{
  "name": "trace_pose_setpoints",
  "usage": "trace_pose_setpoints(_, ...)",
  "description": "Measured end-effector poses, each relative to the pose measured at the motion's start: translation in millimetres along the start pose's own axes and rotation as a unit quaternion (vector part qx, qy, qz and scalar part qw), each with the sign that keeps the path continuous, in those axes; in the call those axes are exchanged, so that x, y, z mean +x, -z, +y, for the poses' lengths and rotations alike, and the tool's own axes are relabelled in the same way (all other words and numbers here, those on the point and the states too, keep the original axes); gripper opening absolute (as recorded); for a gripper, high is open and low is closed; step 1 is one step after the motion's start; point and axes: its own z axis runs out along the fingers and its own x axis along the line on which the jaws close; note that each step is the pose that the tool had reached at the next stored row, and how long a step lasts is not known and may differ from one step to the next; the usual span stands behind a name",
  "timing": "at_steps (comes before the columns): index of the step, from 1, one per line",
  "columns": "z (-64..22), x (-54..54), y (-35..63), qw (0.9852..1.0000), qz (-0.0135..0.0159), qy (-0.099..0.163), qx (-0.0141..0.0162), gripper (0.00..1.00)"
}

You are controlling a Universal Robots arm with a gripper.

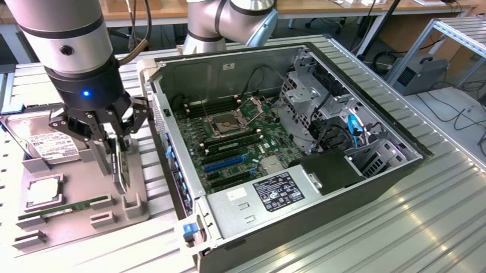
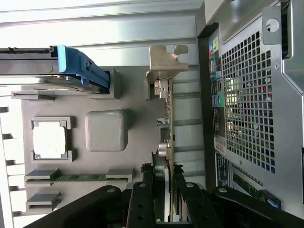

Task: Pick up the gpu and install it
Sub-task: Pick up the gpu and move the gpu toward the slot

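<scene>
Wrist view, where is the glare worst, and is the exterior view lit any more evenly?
Wrist view: the ribbed table and the processor wash out white, while the gripper clamping the gpu is in dark shadow. Exterior view: light is even, with soft sheen on the table and shade inside the computer case.

A robotics lab: slotted aluminium table point(image 1: 425, 227); wooden workbenches point(image 1: 319, 7) behind; cables point(image 1: 456, 114) across the floor.

Claw point(image 2: 164, 183) clamped on both faces of the gpu point(image 2: 167, 124), seen edge-on, silver bracket point(image 2: 164, 61) at its far end. Gray holder tray point(image 2: 137, 95) just beside it; computer case point(image 2: 247, 95) near.
</scene>
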Motion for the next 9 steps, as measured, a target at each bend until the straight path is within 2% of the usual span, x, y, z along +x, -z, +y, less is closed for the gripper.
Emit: trace_pose_setpoints(9, 0.0, -0.1, 2.3, 1.0000, 0.0001, 0.000, 0.0000, 0.27)
